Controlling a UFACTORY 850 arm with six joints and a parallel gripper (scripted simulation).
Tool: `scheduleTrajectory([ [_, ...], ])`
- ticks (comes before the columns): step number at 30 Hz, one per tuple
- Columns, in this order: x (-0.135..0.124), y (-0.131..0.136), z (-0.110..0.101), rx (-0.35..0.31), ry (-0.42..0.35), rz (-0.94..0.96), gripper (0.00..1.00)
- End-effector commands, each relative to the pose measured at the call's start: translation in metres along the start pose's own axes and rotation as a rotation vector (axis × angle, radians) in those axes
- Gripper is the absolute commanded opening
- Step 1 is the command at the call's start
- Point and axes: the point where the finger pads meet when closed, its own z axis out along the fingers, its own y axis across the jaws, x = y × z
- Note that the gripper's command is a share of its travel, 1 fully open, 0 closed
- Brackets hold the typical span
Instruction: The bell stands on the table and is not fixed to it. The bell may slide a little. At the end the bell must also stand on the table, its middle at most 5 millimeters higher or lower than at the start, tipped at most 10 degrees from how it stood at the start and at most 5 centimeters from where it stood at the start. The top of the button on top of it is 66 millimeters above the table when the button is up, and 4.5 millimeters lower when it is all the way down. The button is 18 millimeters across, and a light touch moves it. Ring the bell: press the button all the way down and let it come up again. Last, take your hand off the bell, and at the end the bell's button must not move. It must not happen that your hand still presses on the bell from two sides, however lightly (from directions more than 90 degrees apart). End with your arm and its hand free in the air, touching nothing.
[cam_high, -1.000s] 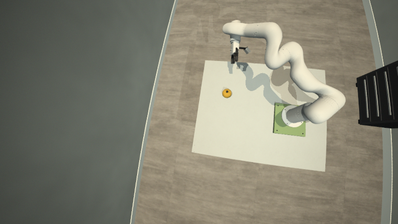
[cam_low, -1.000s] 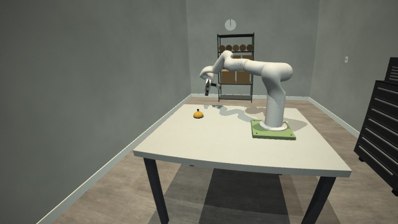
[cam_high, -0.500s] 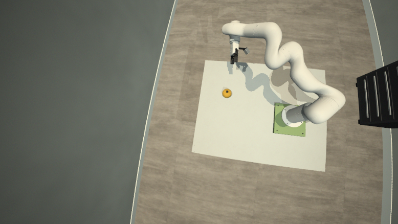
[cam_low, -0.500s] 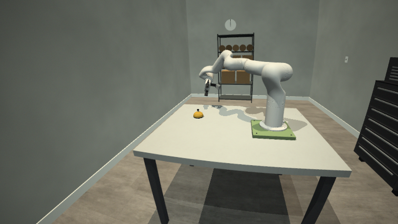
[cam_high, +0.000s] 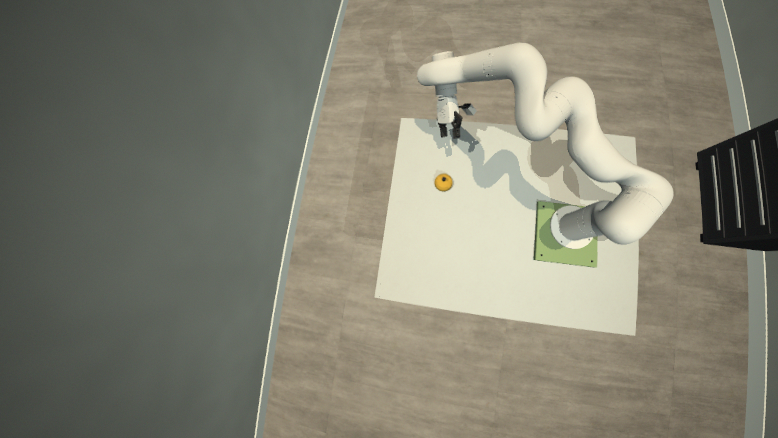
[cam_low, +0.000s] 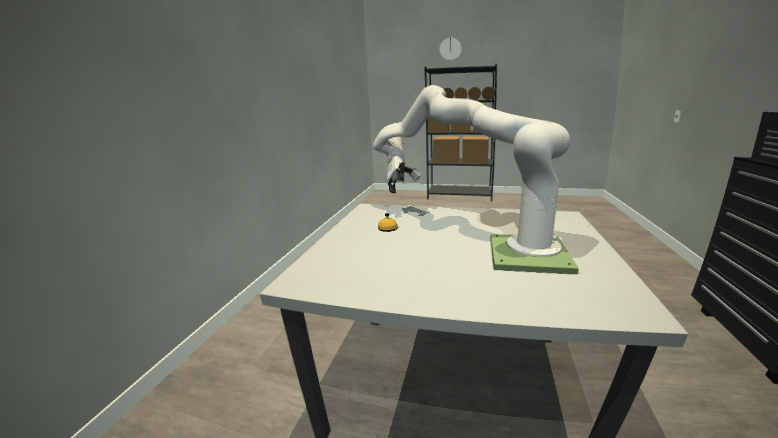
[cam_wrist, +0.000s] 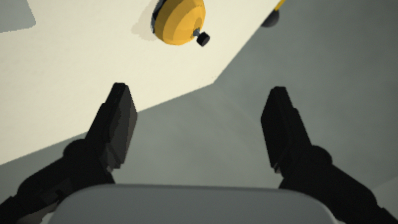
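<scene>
The bell (cam_high: 444, 182) is a small yellow dome with a black button on top. It stands upright on the white table, toward the far left part (cam_low: 387, 223). In the wrist view the bell (cam_wrist: 178, 21) shows at the top edge, its button (cam_wrist: 202, 38) pointing right. My gripper (cam_high: 449, 130) hangs high above the table near its far edge, well apart from the bell. It also shows in the exterior view (cam_low: 393, 186). Its two black fingers stand wide open with nothing between them.
The arm's green base plate (cam_low: 532, 260) is bolted at the table's right side. A black shelf with boxes (cam_low: 460, 130) stands behind the table. A black drawer cabinet (cam_low: 744, 244) stands at the right. The table's far edge lies just under the gripper.
</scene>
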Motion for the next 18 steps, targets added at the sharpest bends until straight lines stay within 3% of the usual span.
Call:
scheduleTrajectory([
  [1,-0.01,0.001,0.014,0.083,0.073,-0.128,1.0],
  [10,-0.024,0.005,0.039,0.163,0.243,-0.387,1.0],
  [12,-0.024,0.005,0.039,0.163,0.243,-0.387,1.0],
  [13,-0.028,0.007,0.046,0.181,0.297,-0.47,1.0],
  [18,-0.033,0.011,0.055,0.203,0.378,-0.595,1.0],
])
